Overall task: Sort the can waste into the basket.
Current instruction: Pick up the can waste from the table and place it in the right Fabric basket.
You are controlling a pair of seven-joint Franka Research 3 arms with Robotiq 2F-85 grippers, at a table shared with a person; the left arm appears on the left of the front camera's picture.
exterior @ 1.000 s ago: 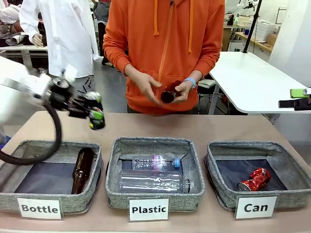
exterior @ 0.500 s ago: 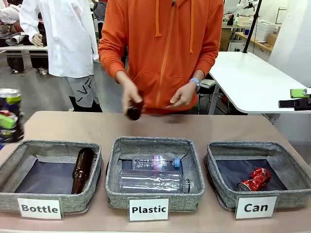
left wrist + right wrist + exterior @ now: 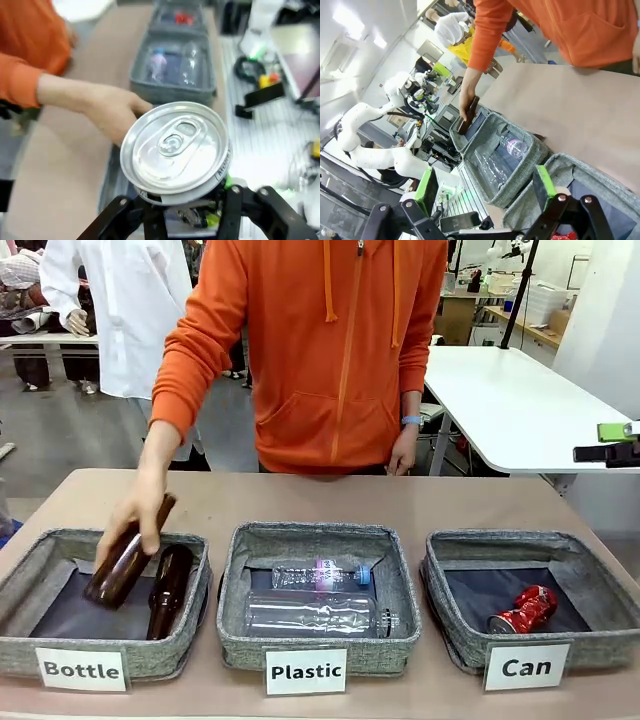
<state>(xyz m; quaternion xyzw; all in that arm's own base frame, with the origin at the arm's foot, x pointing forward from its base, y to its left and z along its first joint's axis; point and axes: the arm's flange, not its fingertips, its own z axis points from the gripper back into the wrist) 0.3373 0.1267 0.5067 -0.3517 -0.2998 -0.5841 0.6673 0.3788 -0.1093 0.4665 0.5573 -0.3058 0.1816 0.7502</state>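
In the left wrist view my left gripper (image 3: 192,215) is shut on a can with a silver top (image 3: 175,147), held upright above the near end of the row of baskets. A dented red can (image 3: 522,610) lies in the grey basket labelled "Can" (image 3: 455,625) at the front right, and shows far off as a red can (image 3: 183,18) in that basket (image 3: 205,22). My right gripper (image 3: 485,187) is open with nothing between its green pads (image 3: 426,187), hovering over the Can basket (image 3: 560,167).
A person in an orange hoodie lowers a brown bottle (image 3: 125,558) into the "Bottle" basket (image 3: 20,585), beside another brown bottle (image 3: 170,590). The person's hand (image 3: 115,107) is close to my held can. The "Plastic" basket (image 3: 240,630) holds two clear bottles.
My left arm with the can has swung out of the front view to the left. The person has carried the brown bottle from waist height down into the Bottle basket.
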